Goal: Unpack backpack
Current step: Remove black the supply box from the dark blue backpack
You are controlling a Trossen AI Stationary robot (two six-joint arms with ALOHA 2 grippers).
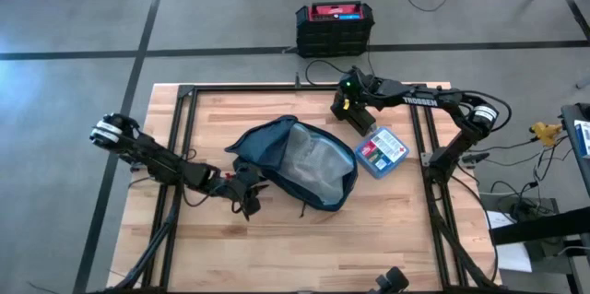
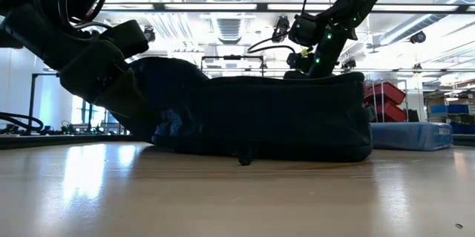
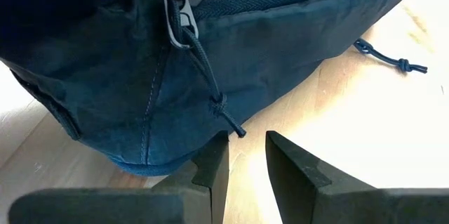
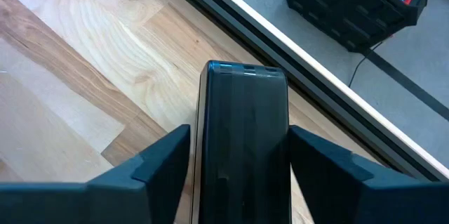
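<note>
at the middle of the high view the backpack (image 1: 297, 163) lies unzipped on the table (image 1: 230, 248). left gripper (image 1: 247, 198) sits at its lower-left edge, fingers slightly apart, empty. right gripper (image 1: 351, 112), upper right, is clamped on a dark box (image 4: 243, 140).

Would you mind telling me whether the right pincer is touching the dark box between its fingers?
Touching. The right wrist view shows both fingers of the right pincer pressed against the dark box's sides, with no gap visible.

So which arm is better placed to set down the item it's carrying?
The right. Its gripper is shut on a dark block over bare table beside the backpack; the left gripper is open, empty, at the zipper cord.
</note>
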